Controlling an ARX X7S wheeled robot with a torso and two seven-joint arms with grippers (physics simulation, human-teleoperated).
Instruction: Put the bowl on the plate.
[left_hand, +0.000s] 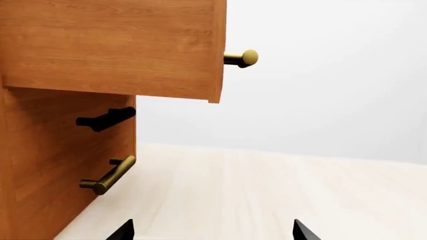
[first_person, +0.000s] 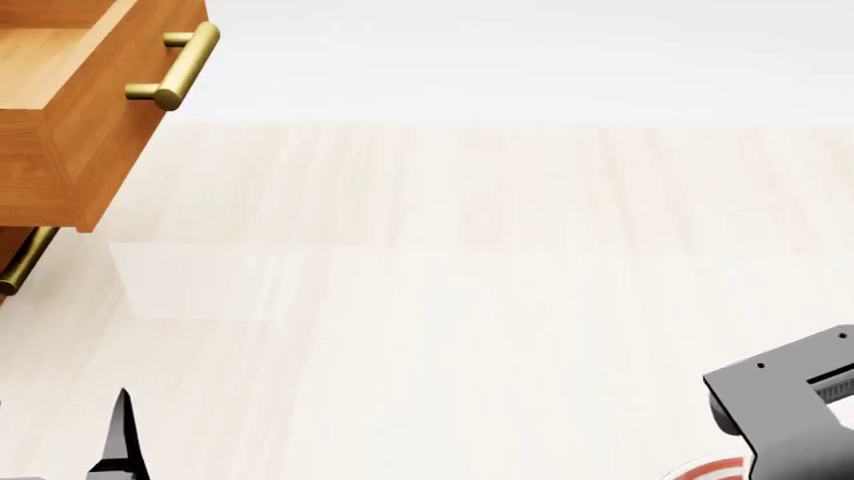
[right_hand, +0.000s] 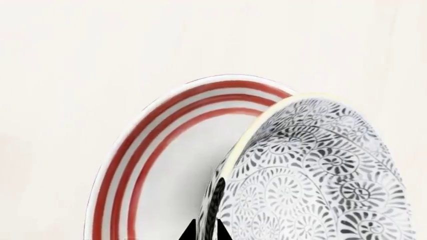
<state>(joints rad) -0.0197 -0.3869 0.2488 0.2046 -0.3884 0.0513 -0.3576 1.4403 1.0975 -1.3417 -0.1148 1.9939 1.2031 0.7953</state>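
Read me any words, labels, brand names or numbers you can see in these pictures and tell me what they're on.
None can be read: the bowl carries only a floral pattern, the plate only red rings, and the wooden drawer unit is unmarked.

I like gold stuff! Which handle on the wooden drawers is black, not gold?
The middle handle in the left wrist view is black. The knob above on the open drawer and the bar handle below are brass-gold.
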